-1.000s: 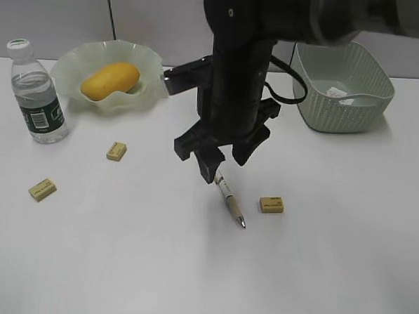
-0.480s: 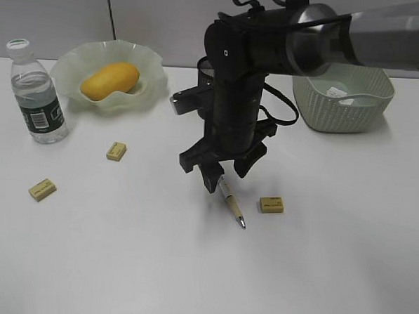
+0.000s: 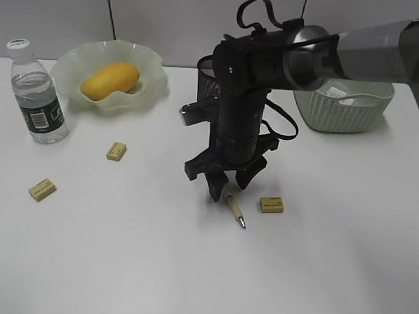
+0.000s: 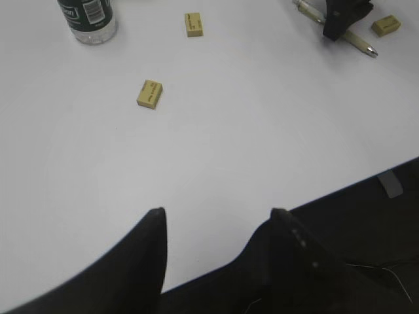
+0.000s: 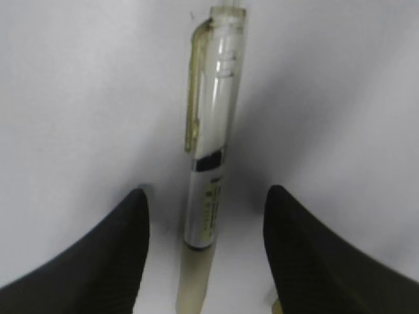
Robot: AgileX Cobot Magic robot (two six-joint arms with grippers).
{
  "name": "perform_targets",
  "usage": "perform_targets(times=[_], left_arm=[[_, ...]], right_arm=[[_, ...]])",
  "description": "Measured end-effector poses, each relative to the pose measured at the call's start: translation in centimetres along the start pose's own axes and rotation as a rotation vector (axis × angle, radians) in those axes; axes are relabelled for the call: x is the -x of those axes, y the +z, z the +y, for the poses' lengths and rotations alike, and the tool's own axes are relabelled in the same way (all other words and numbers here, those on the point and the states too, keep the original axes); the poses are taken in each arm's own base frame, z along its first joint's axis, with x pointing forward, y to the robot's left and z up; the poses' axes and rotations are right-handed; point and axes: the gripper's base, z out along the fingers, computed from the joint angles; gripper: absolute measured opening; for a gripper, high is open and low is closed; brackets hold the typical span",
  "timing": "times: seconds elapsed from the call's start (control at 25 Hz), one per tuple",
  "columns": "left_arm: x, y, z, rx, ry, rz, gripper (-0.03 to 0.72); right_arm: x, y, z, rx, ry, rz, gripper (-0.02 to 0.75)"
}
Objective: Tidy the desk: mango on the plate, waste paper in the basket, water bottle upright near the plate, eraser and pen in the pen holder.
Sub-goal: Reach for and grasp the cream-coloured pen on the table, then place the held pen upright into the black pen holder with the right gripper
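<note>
Three erasers (image 3: 116,151) lie scattered on the counter (image 3: 119,265) — and we count one pen (image 3: 233,208), clear-barrelled with a pale grip, lying flat, tip toward the near right. The right pincer (image 3: 227,187) straddles it, spread, not touching. The left pincer (image 4: 216,226) hangs spread, empty.

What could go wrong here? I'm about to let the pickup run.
1. The right claw straddles the pen, open; the round barrel could roll or skid on the desk as it shuts.
2. An eraser lies close beside the pen and may get nudged.
</note>
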Motion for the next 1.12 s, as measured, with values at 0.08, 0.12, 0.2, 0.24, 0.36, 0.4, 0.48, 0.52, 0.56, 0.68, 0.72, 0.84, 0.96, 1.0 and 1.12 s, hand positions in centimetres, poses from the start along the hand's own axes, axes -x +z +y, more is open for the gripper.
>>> perform_targets(times=[0.08,0.12,0.2,0.24,0.36,0.4,0.48,0.52,0.56,0.68,0.72,0.84,0.96,1.0,1.12], left_arm=[[0.0,0.0,0.0,-0.004,-0.002,0.001,0.382],[0.0,0.0,-0.1,-0.006,-0.003,0.001,0.382],[0.0,0.0,-0.1,-0.007,-0.004,0.001,0.382],[0.0,0.0,-0.1,-0.007,-0.004,0.001,0.382],[0.0,0.0,0.0,-0.005,-0.003,0.001,0.382],[0.0,0.0,0.0,-0.005,-0.003,0.001,0.382],[0.0,0.0,0.0,-0.003,-0.002,0.001,0.382],[0.0,0.0,0.0,-0.003,-0.002,0.001,0.382],[0.0,0.0,0.0,-0.003,-0.002,0.001,0.382],[0.0,0.0,0.0,-0.001,0.000,0.000,0.382],[0.0,0.0,0.0,-0.001,0.000,0.000,0.382],[0.0,0.0,0.0,0.000,0.000,0.000,0.382],[0.0,0.0,0.0,0.000,0.000,0.000,0.382],[0.0,0.0,0.0,0.000,0.000,0.000,0.382],[0.0,0.0,0.0,0.001,0.000,0.001,0.382]], right_arm=[[0.0,0.3,0.0,0.002,0.001,-0.001,0.419],[0.1,0.5,0.0,0.002,0.001,-0.001,0.403],[0.1,0.7,0.0,0.002,0.001,0.001,0.355],[0.1,0.7,0.0,0.001,0.001,0.002,0.334],[0.1,0.7,0.0,0.001,0.001,0.002,0.249],[0.1,0.7,0.0,0.001,0.001,0.002,0.223],[0.1,0.7,0.0,0.000,0.001,0.003,0.155],[0.1,0.7,0.0,0.001,0.001,0.002,0.130],[0.2,0.7,0.0,0.001,0.001,0.003,0.118],[0.6,0.5,0.1,0.001,0.001,0.001,0.118],[0.8,0.3,0.1,0.002,0.001,-0.006,0.118],[1.7,-1.1,0.3,0.010,-0.002,-0.035,0.118],[2.7,-3.4,0.5,0.023,-0.004,-0.095,0.118],[3.0,-4.5,0.5,0.028,-0.006,-0.124,0.118],[3.9,-8.2,0.6,0.037,-0.022,-0.229,0.118]])
